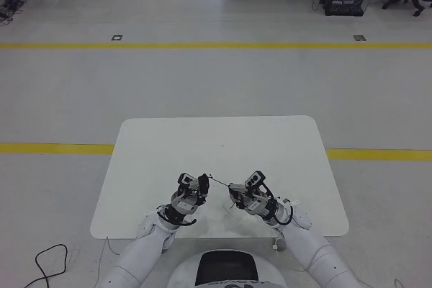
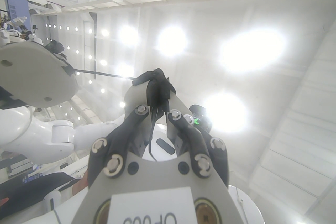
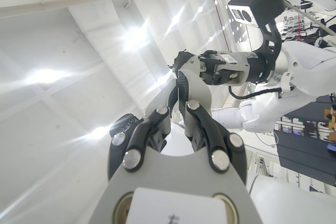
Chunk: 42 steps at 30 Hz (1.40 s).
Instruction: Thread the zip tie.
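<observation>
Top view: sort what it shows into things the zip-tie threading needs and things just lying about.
For the job:
zip tie
left gripper and right gripper, each shut on the zip tie, held above the table

Lying about:
black cable on the floor
yellow floor lines

One zip tie (image 2: 105, 74), one white table (image 1: 223, 140), and two sets of jaws, one per arm.

White table (image 1: 288, 140), rounded corners, standing on pale grey floor (image 1: 201, 83), yellow lines (image 1: 43, 148) alongside.
</observation>
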{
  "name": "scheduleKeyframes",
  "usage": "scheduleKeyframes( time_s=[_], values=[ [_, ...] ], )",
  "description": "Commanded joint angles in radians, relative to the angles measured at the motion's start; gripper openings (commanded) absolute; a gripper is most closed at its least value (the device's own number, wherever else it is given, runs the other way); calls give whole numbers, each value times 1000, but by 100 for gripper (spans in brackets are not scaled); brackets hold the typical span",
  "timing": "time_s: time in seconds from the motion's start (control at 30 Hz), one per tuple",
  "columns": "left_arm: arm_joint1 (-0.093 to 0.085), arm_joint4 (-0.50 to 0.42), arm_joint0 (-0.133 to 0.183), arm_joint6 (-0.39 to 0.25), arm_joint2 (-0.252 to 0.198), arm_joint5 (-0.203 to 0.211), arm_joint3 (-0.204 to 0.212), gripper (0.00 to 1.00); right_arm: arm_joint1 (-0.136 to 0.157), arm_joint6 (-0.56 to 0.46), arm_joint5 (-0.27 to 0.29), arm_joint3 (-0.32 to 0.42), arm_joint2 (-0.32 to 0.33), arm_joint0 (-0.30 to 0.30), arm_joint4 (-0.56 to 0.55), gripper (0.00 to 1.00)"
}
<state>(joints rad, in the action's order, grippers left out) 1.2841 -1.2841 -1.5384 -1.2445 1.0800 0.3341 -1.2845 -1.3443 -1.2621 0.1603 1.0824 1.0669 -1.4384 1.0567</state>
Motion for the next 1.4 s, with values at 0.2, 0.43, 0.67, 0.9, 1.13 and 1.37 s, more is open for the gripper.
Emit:
scheduleKeyframes(
  time_s=[0.2, 0.43, 0.67, 0.9, 1.13, 1.37],
  values=[
    [0, 0, 0, 0, 0, 0, 0, 0, 1, 3, -2, -6, 2, 1, -13, 0],
    [0, 0, 0, 0, 0, 0, 0, 0, 3, 8, -5, -6, 3, 1, -23, 0],
    [0, 0, 0, 0, 0, 0, 0, 0, 4, 13, -4, -7, 6, 1, -32, 0],
    [0, 0, 0, 0, 0, 0, 0, 0, 6, 16, -1, -7, 8, -2, -39, 0],
    [0, 0, 0, 0, 0, 0, 0, 0, 15, 54, 17, -1, 31, -13, -74, 100],
    [0, 0, 0, 0, 0, 0, 0, 0, 43, 91, 57, 59, 133, -41, -113, 100]
  ],
)
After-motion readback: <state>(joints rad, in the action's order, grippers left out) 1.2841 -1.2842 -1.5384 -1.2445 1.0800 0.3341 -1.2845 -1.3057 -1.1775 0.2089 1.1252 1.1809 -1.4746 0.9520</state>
